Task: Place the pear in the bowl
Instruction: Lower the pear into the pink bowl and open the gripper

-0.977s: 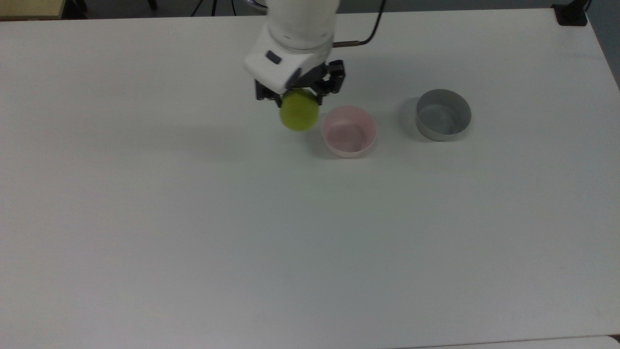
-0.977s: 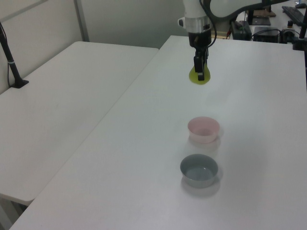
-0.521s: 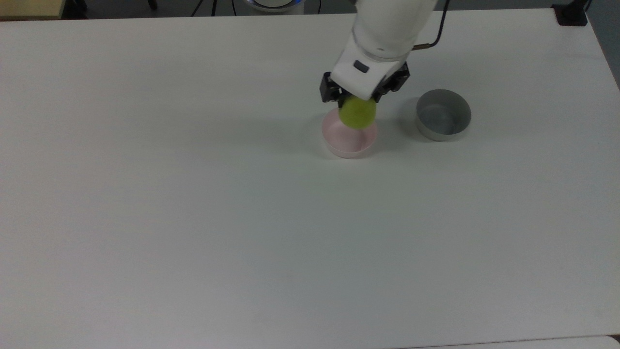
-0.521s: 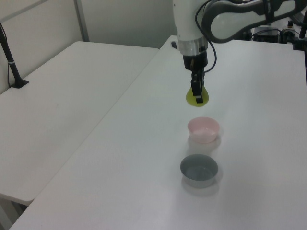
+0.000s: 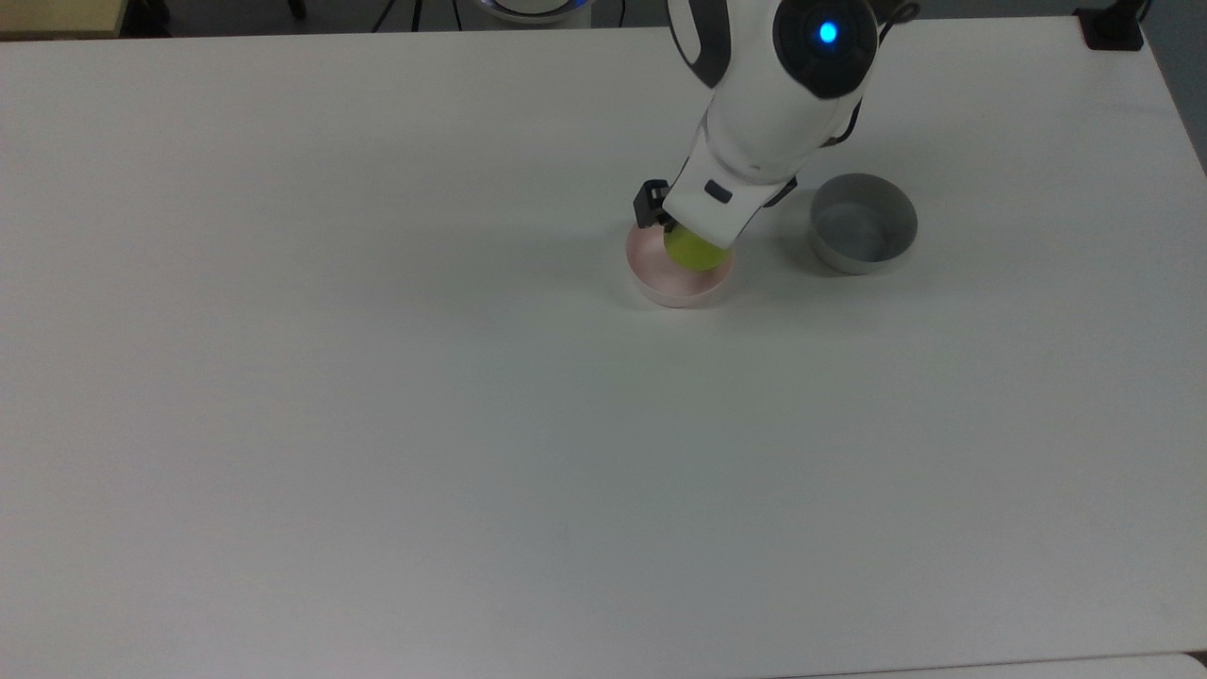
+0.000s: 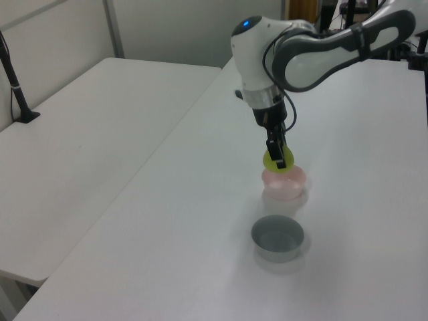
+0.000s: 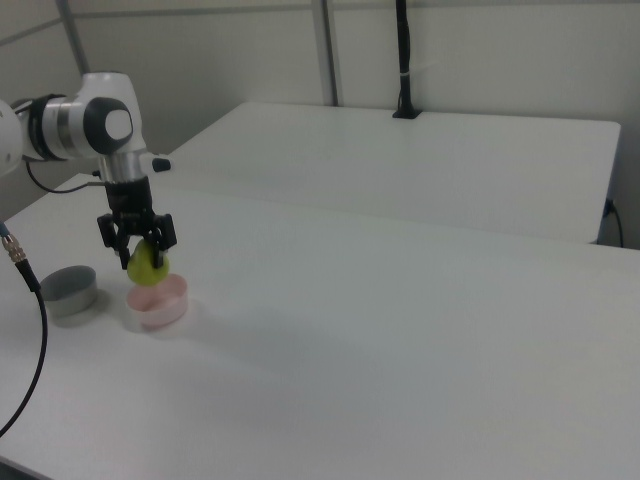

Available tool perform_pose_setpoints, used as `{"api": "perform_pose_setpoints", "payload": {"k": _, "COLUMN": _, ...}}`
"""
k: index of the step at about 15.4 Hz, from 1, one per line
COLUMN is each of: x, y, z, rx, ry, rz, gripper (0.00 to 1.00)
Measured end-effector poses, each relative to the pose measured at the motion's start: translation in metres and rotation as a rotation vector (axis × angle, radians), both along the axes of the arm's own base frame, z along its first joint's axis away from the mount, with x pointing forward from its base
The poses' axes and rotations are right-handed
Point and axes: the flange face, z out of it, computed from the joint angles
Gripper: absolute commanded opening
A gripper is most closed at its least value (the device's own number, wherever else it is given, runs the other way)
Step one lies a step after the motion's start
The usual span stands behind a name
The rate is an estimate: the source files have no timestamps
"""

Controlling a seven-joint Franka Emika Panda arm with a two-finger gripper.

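Observation:
My gripper (image 5: 691, 238) (image 6: 275, 155) (image 7: 142, 252) is shut on the yellow-green pear (image 5: 697, 252) (image 6: 278, 162) (image 7: 147, 267). It holds the pear right over the pale pink bowl (image 5: 660, 279) (image 6: 287, 184) (image 7: 160, 307), with the fruit's underside at about rim height in the left view and right view. The arm's white wrist covers the pear's upper part and the bowl's far rim in the top view.
A grey bowl (image 5: 864, 224) (image 6: 277, 237) (image 7: 68, 290) of similar size stands on the white table (image 5: 377, 424) just to the top view's right of the pink one. A second white table (image 6: 87, 134) (image 7: 420, 160) adjoins.
The arm has swung from the top view's left of the pink bowl to above it and has come down, carrying the pear lower, close to the bowl's rim.

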Motion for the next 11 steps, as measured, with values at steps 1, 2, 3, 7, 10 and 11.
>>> {"api": "perform_pose_setpoints", "payload": {"k": 1, "x": 0.0, "y": 0.0, "z": -0.01, "rx": -0.006, "ry": 0.015, "rz": 0.0, "gripper": 0.25}}
{"api": "perform_pose_setpoints", "payload": {"k": 2, "x": 0.0, "y": 0.0, "z": -0.017, "rx": -0.011, "ry": 0.026, "rz": 0.0, "gripper": 0.28}}
{"api": "perform_pose_setpoints", "payload": {"k": 3, "x": 0.0, "y": 0.0, "z": -0.024, "rx": -0.015, "ry": 0.035, "rz": 0.0, "gripper": 0.32}}
{"api": "perform_pose_setpoints", "payload": {"k": 7, "x": 0.0, "y": 0.0, "z": -0.038, "rx": -0.023, "ry": 0.055, "rz": 0.0, "gripper": 0.96}}
{"api": "perform_pose_setpoints", "payload": {"k": 10, "x": -0.001, "y": 0.0, "z": -0.044, "rx": -0.027, "ry": 0.065, "rz": 0.0, "gripper": 1.0}}
{"api": "perform_pose_setpoints", "payload": {"k": 11, "x": -0.001, "y": 0.0, "z": -0.044, "rx": -0.027, "ry": 0.065, "rz": 0.0, "gripper": 1.0}}
